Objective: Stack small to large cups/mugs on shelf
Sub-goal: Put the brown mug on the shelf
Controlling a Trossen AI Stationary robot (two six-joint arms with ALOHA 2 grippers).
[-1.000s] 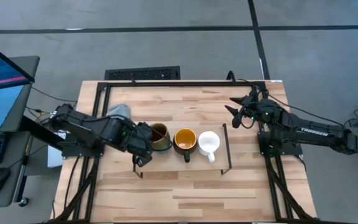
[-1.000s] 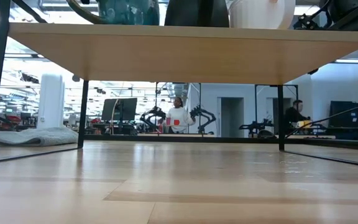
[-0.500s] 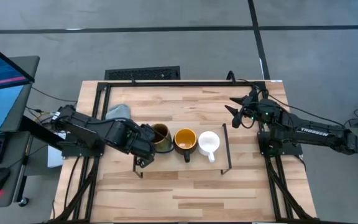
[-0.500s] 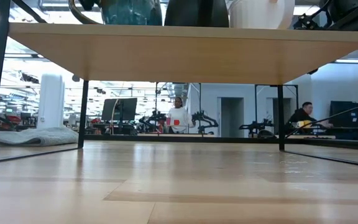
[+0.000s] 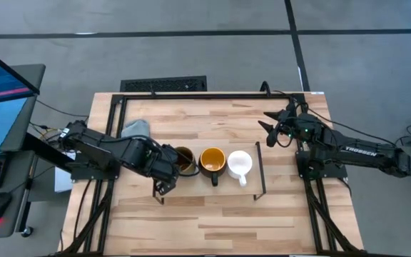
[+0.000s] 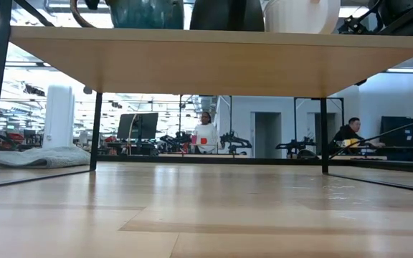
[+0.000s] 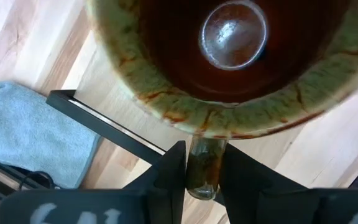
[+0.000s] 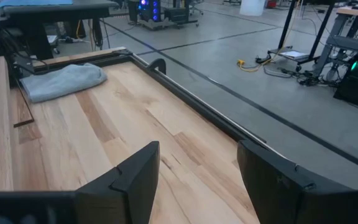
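Left pincer [image 7: 202, 180] is starting to open around the handle of the large olive-brown glazed mug [image 5: 183, 160], over the light-wood shelf [image 6: 214, 57]; right pincer [image 5: 268, 121] is resting open.

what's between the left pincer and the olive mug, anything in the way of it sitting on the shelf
Nothing visible. The left pincer is starting to open around the handle of the olive-brown mug, which sits over the shelf beside the dark mug and the white mug. The right pincer waits, open, apart from the shelf.
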